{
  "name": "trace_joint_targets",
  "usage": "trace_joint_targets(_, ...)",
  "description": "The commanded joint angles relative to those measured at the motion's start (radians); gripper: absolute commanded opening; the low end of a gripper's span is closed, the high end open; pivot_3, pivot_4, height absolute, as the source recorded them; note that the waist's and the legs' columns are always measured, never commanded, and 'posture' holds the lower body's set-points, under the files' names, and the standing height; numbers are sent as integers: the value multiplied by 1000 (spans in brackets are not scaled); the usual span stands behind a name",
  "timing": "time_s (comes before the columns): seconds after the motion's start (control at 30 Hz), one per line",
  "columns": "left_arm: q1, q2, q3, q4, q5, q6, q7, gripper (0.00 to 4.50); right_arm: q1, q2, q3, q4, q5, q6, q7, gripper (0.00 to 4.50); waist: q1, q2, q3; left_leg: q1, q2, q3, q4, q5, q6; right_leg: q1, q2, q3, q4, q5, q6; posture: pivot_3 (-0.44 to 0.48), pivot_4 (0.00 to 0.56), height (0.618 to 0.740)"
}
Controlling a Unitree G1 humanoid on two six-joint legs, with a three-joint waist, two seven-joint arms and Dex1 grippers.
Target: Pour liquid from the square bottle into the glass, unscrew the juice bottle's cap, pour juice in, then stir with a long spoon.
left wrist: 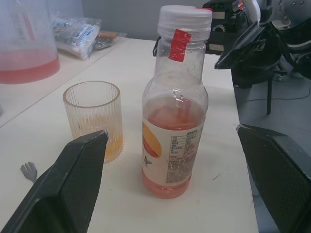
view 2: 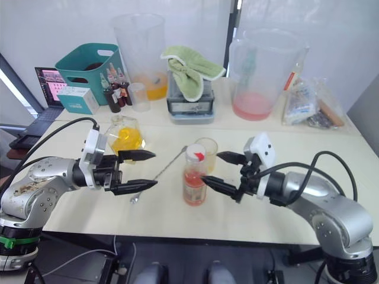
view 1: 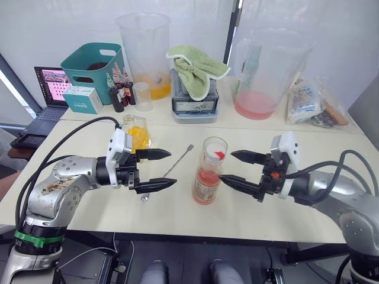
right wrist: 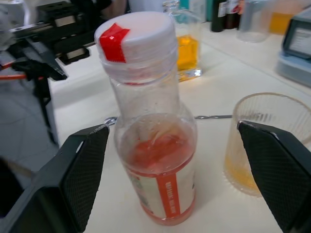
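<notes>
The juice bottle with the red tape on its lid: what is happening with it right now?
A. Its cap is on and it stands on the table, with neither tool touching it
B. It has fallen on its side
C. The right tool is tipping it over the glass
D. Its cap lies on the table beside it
A: the juice bottle stands upright, white cap on, between the open left tool and right tool, untouched.

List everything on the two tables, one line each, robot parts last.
juice bottle: 1, clear with red juice, white cap on, front table centre
glass: 1, ribbed, some orange liquid, behind the juice bottle
square bottle: 1, orange liquid, front table left
long spoon: 1, metal, lying left of the juice bottle
large pitchers: 2, clear, back table
green towel: 1, draped on scale
teal basket: 1, back left
laptop: 1, far left
left gripper: open
right gripper: open
</notes>
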Motion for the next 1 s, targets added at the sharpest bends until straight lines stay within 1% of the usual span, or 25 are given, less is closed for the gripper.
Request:
trace_joint_targets(0.03,-43,-12,-7,-28,-6,5,13,4500,-35,-46,-54,64,35,-43,106,4479,2,0,0,0,0,0,0,0,0,0,0,0,0,0,0,0,150,740)
trace_joint_targets(0.17,-108,-47,-57,-2,11,19,22,4500,-60,-105,-82,167,26,-73,214,4479,8,0,0,0,-1,0,1,0,0,1,-1,0,0,0,0,0,150,740)
trace_joint_targets(0.23,-157,-77,-89,21,10,36,24,4500,-64,-156,-77,220,-7,-101,281,4479,12,0,0,0,-1,0,1,0,0,1,-1,0,-1,0,0,0,150,740)
trace_joint_targets(0.3,-204,-105,-122,43,22,41,21,4500,-87,-173,-75,250,-8,-110,305,4479,15,0,0,0,-1,0,1,0,0,2,0,0,-1,0,0,0,150,740)
trace_joint_targets(0.4,-258,-136,-164,72,53,44,24,4500,-105,-183,-68,257,-13,-112,315,4479,13,0,0,0,-1,0,1,0,0,1,0,0,0,0,0,0,150,740)
trace_joint_targets(0.57,-322,-187,-243,127,98,12,-30,4500,-99,-186,-71,225,0,-95,301,4479,16,0,0,0,-1,0,1,0,0,1,0,1,0,0,0,0,150,740)
trace_joint_targets(0.77,-365,-248,-260,184,115,-2,-64,4500,-80,-177,-73,168,24,-73,269,4479,22,0,0,0,-1,0,1,0,0,1,0,1,0,0,0,0,150,740)
trace_joint_targets(0.93,-391,-277,-257,223,121,-10,-83,4500,-77,-170,-71,138,43,-55,242,4479,24,0,0,0,-1,0,1,0,0,2,0,1,0,0,0,0,150,740)
trace_joint_targets(1.0,-393,-284,-258,230,122,-11,-92,3931,-81,-164,-68,131,49,-50,230,4500,24,0,0,0,-2,0,1,0,0,2,0,1,0,0,0,0,150,740)
